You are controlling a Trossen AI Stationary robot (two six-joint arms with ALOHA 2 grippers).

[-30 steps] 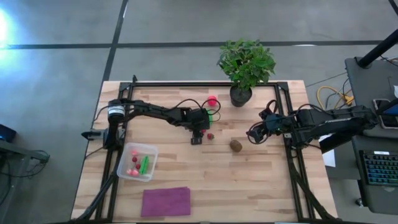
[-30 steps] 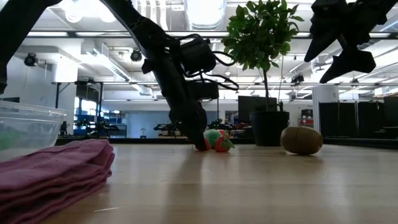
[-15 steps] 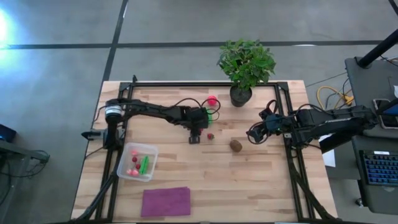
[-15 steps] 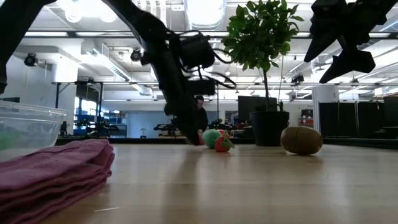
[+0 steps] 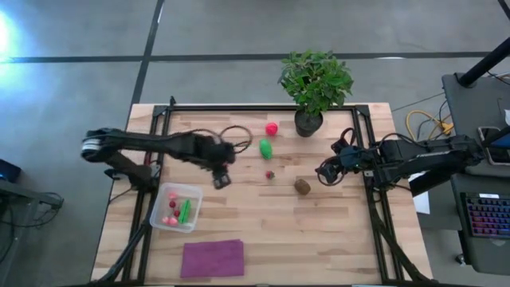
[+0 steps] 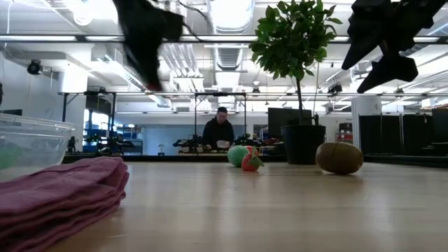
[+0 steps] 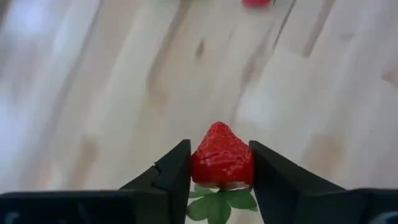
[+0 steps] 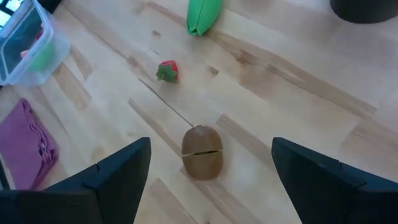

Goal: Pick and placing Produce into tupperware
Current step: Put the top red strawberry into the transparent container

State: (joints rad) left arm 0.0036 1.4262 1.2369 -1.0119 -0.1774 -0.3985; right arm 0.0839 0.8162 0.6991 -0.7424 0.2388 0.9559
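Note:
My left gripper (image 5: 221, 180) hangs above the table between the tupperware and the loose produce, shut on a red strawberry (image 7: 222, 163). The clear tupperware (image 5: 177, 206) at the near left holds red and green pieces. A red ball (image 5: 272, 127), a green oval piece (image 5: 265, 148), a second small strawberry (image 5: 270, 174) and a brown kiwi (image 5: 302, 186) lie on the wood. My right gripper (image 5: 323, 173) waits open in the air, just right of the kiwi (image 8: 201, 152). My left gripper pinches the strawberry by its two sides (image 7: 198, 167) between its fingers (image 7: 171, 177). It comes from above, slanting down. The pointed tip faces away from the wrist and the green leaves (image 7: 217, 202) sit back between the fingers. The strawberry is lifted clear of the table.
A potted plant (image 5: 315, 84) stands at the far edge, right of centre. A folded purple cloth (image 5: 212, 257) lies at the near edge beside the tupperware. Black rails (image 5: 151, 159) run along the left, far and right sides. A person shows far behind the table (image 6: 218, 129).
My left gripper has risen from the table beside the green piece and swung toward the table's left, carrying the strawberry up clear of the wood. The other strawberry, green piece, red ball and kiwi have stayed where they were.

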